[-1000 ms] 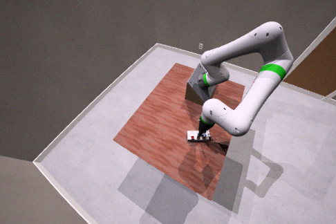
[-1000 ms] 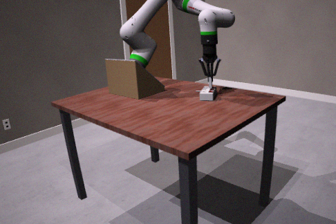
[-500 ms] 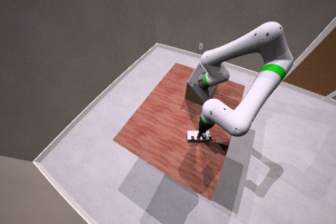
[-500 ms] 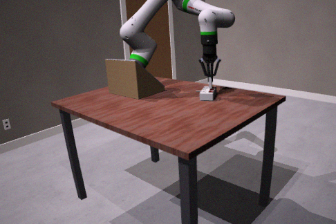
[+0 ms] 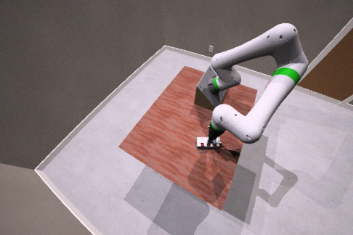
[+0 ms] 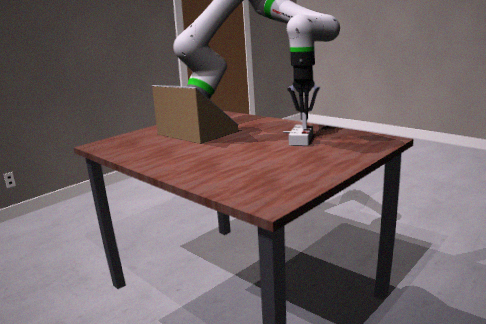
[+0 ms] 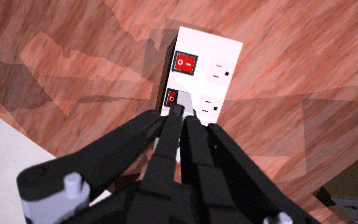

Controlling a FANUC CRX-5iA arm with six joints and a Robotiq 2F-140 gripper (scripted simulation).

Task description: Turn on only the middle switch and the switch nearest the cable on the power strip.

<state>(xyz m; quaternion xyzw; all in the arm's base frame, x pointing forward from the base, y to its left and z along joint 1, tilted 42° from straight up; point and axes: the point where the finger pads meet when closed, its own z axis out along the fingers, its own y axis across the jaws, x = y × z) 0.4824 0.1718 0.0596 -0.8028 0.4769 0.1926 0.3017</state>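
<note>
Over toward the far right of the desk [image 6: 194,170] lies the power strip [image 7: 220,55], face up, and I've got my pincer [image 7: 180,111] clenched on nothing, its tips pressing down on a red rocker switch [image 7: 171,97]. Beyond it, another red switch [image 7: 184,63] shows clearly; whether it's on, I can't tell. My own fingers hide the rest of the strip, cable end included. I'd judge the switching is mid-way, with at least this press unfinished.
</note>
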